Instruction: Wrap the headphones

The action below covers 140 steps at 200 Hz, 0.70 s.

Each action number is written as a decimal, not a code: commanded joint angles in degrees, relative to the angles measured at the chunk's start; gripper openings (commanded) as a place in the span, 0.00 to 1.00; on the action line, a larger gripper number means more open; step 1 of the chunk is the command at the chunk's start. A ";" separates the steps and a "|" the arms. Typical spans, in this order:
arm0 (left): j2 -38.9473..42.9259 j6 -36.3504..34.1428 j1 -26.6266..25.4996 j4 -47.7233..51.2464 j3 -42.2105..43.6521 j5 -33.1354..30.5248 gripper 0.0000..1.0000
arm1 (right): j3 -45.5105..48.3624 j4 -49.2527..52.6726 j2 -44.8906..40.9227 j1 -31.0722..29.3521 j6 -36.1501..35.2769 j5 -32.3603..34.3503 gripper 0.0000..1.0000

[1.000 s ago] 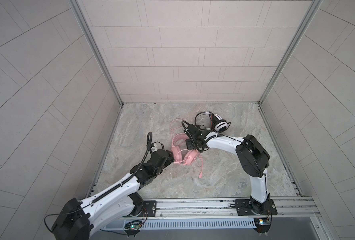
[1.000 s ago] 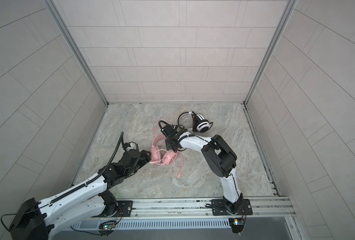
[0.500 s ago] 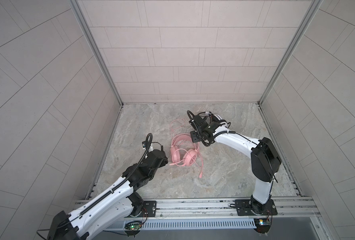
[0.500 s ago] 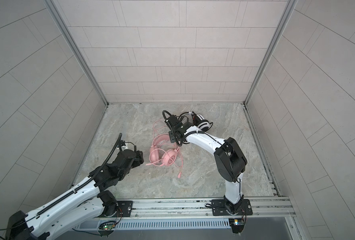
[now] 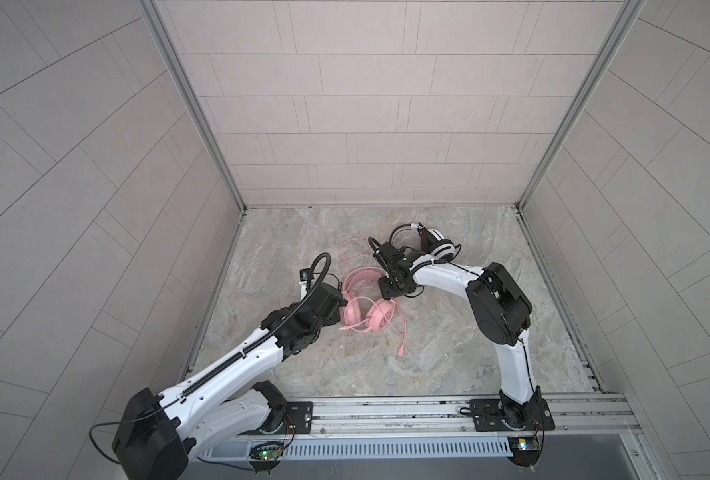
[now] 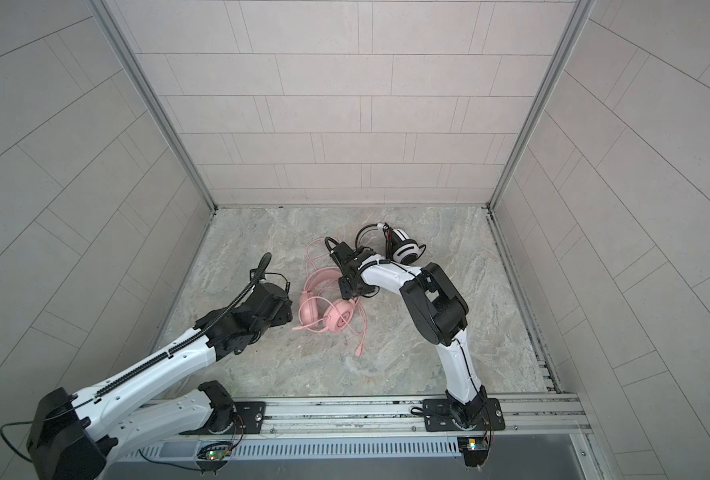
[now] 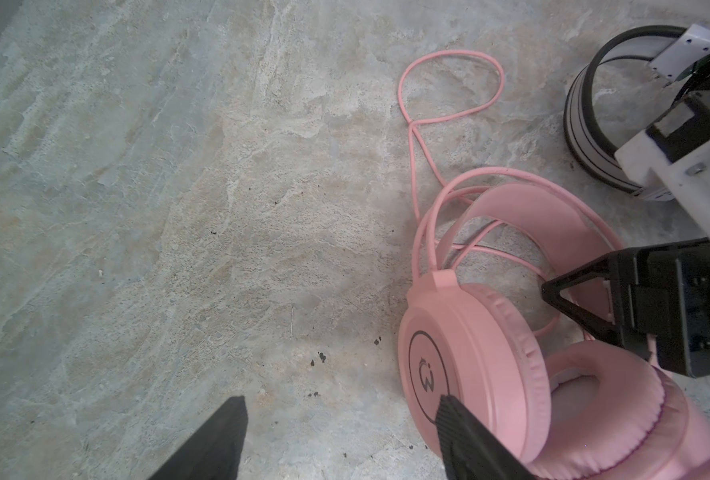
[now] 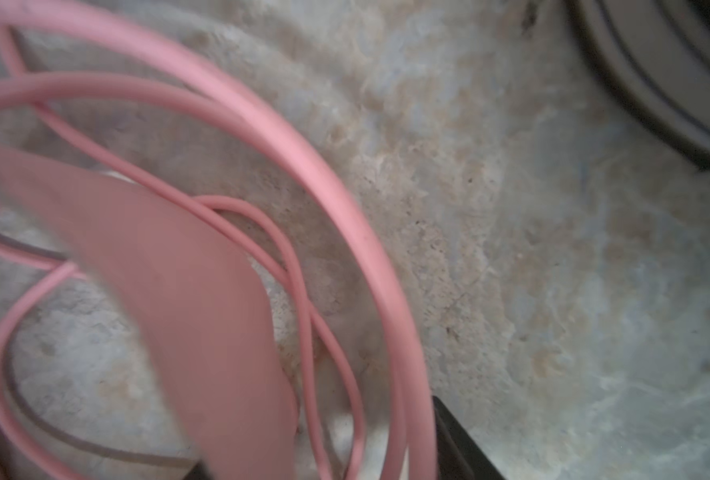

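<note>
Stone-patterned floor [image 5: 428, 365] under pale tiled walls [image 5: 366, 124], and I've got both arms down near the middle of it.

The pink headphones [image 5: 370, 316] lie in the centre, between the two arms, in both top views. They're pink all over: a broad flat band with thin wire hoops arching over it, and two fat round cups. My left wrist camera shows one cup [image 7: 469, 357] standing on edge with a dark ring and small logo on its smooth outer face. The other cup lies flat beside it, its soft wrinkled cushion [image 7: 611, 390] facing up. The pink cable [image 8: 305, 316] is loose. It runs through the band, loops away toward the back wall, and its plug [image 5: 400, 352] trails toward me.

The white-and-black headphones [image 5: 438, 245] sit farther back and to the right, near the pink set. They have a thin black band, and red shows at the wire.

My left gripper [image 7: 341, 399] is released. Its fingers are spread wide, with one tip over the face of the upright cup and bare floor in the gap.

My right gripper [image 8: 318, 436] hangs over the pink band, jaws parted, with the flat band and a hoop between them.
</note>
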<state>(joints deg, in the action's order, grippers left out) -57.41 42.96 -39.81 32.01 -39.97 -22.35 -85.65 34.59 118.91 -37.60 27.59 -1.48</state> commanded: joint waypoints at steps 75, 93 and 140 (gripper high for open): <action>6.29 -8.26 12.52 -3.27 0.83 21.93 0.79 | -2.31 2.95 -6.04 0.16 -3.65 0.12 0.17; 5.03 -13.50 15.43 -1.62 -2.12 28.89 0.78 | -3.17 3.78 -9.39 -0.16 -5.79 -0.04 0.15; -1.30 -26.27 16.70 2.43 -13.16 46.63 0.84 | -3.91 5.93 -18.61 -2.01 -12.62 0.50 0.12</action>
<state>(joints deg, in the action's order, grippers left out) -56.29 25.61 -23.31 32.27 -47.35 11.97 -87.88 38.46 106.91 -38.33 19.79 -0.54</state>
